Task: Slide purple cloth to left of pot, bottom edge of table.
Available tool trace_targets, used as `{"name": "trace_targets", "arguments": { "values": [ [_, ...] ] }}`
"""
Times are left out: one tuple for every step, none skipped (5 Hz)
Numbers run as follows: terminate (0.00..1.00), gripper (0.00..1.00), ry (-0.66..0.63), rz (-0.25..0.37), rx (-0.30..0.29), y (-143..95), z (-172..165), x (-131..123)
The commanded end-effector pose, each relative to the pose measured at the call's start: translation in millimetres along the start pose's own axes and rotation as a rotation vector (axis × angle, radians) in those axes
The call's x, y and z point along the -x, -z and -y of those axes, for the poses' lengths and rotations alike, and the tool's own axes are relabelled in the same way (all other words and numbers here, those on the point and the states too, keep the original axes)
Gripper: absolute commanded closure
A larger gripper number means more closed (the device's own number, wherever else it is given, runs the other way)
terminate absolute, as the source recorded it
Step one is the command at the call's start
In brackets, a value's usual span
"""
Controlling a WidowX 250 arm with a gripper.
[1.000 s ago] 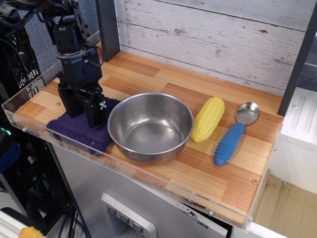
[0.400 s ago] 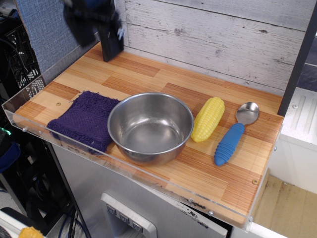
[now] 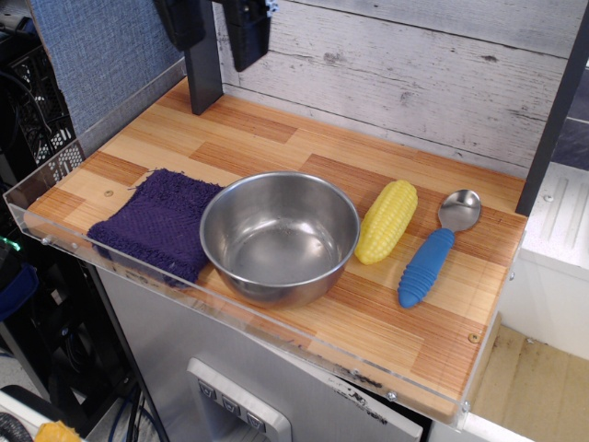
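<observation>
The purple cloth [image 3: 155,224] lies flat at the table's front left corner, against the clear front edge. Its right side touches or slips slightly under the pot [image 3: 279,236], a shiny steel bowl that stands empty just to its right. The table [image 3: 267,138] is of wooden plank strips. My gripper [image 3: 214,51] is high above the table's back left corner, at the top of the frame and well away from the cloth. Its two dark fingers [image 3: 247,35] are apart and hold nothing.
A yellow toy corn cob [image 3: 386,221] lies right of the pot. A blue-handled metal spoon [image 3: 436,249] lies further right. A black post [image 3: 202,74] stands at the back left, another [image 3: 552,120] at the back right. A clear acrylic lip [image 3: 230,318] edges the front.
My gripper has lifted off the cloth, risen to the top of the frame and moved toward the back right. The cloth stays left of the pot.
</observation>
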State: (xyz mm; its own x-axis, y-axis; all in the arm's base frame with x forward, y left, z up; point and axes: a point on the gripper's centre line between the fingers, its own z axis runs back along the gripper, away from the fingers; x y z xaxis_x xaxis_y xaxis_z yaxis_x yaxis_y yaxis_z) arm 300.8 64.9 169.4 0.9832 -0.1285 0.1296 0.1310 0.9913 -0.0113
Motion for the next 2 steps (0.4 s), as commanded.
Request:
{"name": "trace_targets", "arguments": {
  "values": [
    [0.0,0.0,-0.002,0.016,-0.03,-12.9,3.5,-1.3],
    [1.0,0.0,-0.002,0.016,-0.03,-12.9,3.5,-1.3]
  ]
}}
